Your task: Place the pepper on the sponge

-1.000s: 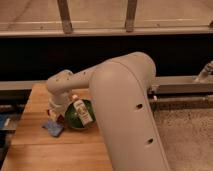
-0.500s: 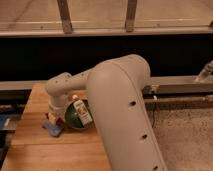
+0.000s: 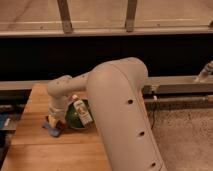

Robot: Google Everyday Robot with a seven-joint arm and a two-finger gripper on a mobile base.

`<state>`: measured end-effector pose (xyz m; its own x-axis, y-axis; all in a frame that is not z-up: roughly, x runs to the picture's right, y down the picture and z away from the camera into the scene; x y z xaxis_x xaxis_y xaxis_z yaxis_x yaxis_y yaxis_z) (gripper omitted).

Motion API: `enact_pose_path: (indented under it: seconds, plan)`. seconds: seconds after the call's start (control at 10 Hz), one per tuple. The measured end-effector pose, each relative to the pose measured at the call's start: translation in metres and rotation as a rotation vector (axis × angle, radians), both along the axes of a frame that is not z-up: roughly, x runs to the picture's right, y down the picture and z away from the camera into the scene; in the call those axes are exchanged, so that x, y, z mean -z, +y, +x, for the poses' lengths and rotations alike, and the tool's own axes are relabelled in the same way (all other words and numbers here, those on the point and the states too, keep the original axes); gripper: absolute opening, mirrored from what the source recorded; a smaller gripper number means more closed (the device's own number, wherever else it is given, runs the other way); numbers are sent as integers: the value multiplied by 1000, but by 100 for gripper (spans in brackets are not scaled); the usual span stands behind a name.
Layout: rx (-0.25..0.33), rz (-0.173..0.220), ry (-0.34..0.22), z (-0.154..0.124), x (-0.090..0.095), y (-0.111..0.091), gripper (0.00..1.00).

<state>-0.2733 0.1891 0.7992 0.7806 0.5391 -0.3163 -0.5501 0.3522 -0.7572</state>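
The blue-grey sponge point(image 3: 53, 128) lies flat on the wooden table point(image 3: 35, 150), near its left side. My gripper point(image 3: 54, 119) hangs straight down from the white arm point(image 3: 120, 110) and sits right over the sponge, still a little above its top. The pepper is hidden; I cannot make it out under or inside the gripper. The arm's wrist covers the back part of the sponge.
A green bowl point(image 3: 74, 119) stands just right of the sponge, with a white labelled bottle point(image 3: 81, 111) leaning at its right rim. The table's left edge is close to the sponge. A dark rail and wall run behind the table.
The gripper has dropped a little lower and slightly left, closer onto the sponge. The big arm link has swung a bit to the left. Bowl and bottle have stayed put.
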Motion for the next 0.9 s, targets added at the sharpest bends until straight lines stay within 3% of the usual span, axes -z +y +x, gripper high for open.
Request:
enact_pose_path:
  seconds: [0.1,0.6,0.8,0.9]
  plan:
    - [-2,-10,0,0,-1,3,7]
    - [0,-48,-8,-5,-2,14,59]
    - [6,-57,-15,-7,-1,16,76]
    - [6,-59,-19,-8,0,16,78]
